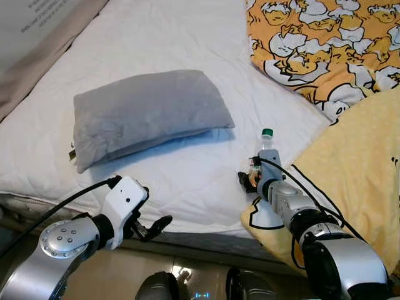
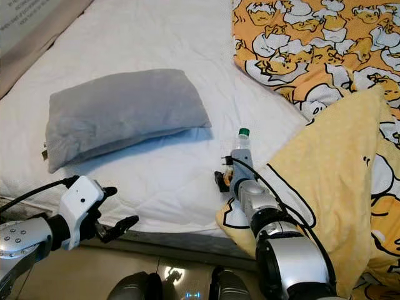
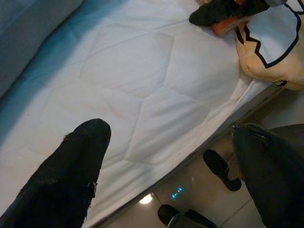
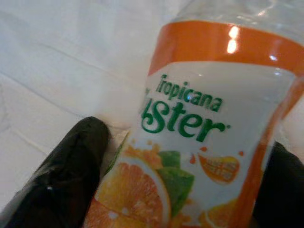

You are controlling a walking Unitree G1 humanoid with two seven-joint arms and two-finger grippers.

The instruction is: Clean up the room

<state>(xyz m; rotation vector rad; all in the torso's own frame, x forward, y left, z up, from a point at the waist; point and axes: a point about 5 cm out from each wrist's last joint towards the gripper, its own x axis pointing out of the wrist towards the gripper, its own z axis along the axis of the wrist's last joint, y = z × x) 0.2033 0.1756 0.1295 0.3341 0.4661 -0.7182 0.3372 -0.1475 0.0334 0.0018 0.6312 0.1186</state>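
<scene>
A clear plastic bottle with a green cap and an orange Tropicana label lies on its side on the white bed, near its front edge. My right gripper is shut on the bottle's lower part; one black finger presses against each side of the label. My left gripper hangs open at the bed's front edge, left of the bottle, with nothing between its fingers.
A grey pillow lies on the bed to the left. A yellow cartoon-print blanket covers the far right, and a plain yellow one is bunched beside the bottle. Tiled floor runs below the bed edge.
</scene>
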